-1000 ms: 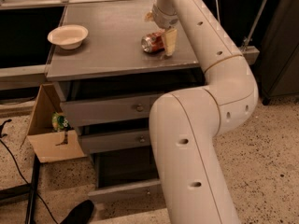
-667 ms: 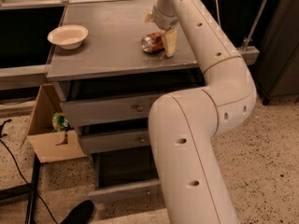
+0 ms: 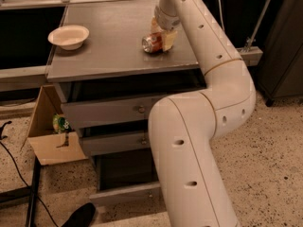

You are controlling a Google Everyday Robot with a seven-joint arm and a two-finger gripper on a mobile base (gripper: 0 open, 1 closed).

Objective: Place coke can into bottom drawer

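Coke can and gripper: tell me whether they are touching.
Cannot tell. The camera view shows the gripper down beside the coke can on the cabinet top, overlapping its edge with no gap visible, but contact itself is hidden.

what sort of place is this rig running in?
Probably a lab or workshop, not a home: speckled hard floor, a cardboard box on it beside a grey drawer cabinet. The gripper is at the coke can on the cabinet top.
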